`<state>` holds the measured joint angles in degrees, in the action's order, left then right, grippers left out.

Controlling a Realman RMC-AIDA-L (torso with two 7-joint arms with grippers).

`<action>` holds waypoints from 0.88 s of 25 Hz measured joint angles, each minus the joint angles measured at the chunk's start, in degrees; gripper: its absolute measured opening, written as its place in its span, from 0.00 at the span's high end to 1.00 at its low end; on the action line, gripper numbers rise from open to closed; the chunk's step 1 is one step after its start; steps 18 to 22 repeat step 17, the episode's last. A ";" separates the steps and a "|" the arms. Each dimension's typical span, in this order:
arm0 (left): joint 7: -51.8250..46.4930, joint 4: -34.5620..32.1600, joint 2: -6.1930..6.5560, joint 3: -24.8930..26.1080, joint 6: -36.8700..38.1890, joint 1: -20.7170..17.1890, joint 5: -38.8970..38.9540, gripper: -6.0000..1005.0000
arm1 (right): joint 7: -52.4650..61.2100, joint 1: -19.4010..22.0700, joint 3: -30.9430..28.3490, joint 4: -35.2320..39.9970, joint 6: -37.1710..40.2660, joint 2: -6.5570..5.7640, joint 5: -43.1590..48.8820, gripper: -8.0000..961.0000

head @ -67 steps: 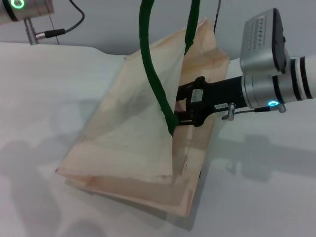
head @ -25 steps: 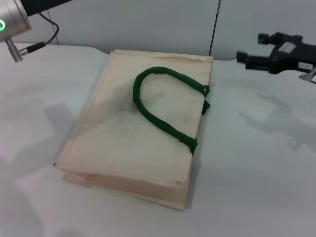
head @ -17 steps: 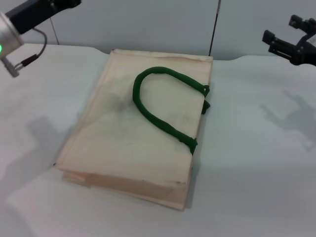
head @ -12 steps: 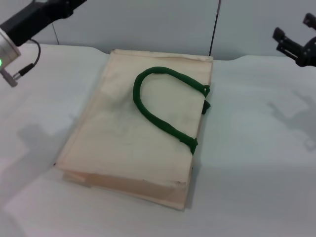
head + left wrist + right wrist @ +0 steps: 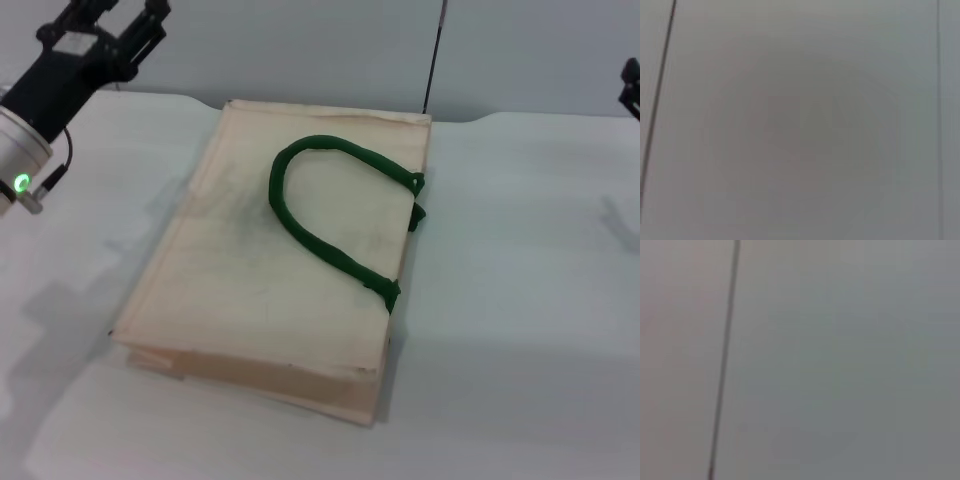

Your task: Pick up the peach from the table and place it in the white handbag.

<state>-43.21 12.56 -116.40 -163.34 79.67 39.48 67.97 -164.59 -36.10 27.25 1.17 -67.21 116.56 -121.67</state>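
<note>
The white handbag [image 5: 270,260] lies flat on the table [image 5: 520,300], its dark green handles [image 5: 320,225] resting on top. The peach is not in view in any frame. My left gripper [image 5: 115,15] is raised at the far left, beyond the bag's far left corner, open and empty. Only a black tip of my right gripper [image 5: 632,85] shows at the right edge, well away from the bag. Both wrist views show only a plain grey wall.
A thin dark vertical line [image 5: 433,55] runs down the grey wall behind the table. Bare white tabletop lies to the right of the bag and in front of it.
The bag, earlier held open by its handles with my right gripper inside it, now lies flat. My right arm has drawn away to the right edge. My left arm has swung its gripper into view.
</note>
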 joint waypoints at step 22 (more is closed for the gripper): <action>35.24 -18.99 -0.31 0.04 -5.14 -6.15 23.55 0.29 | 0.40 0.19 -2.34 -1.48 3.50 -0.05 -2.72 0.05</action>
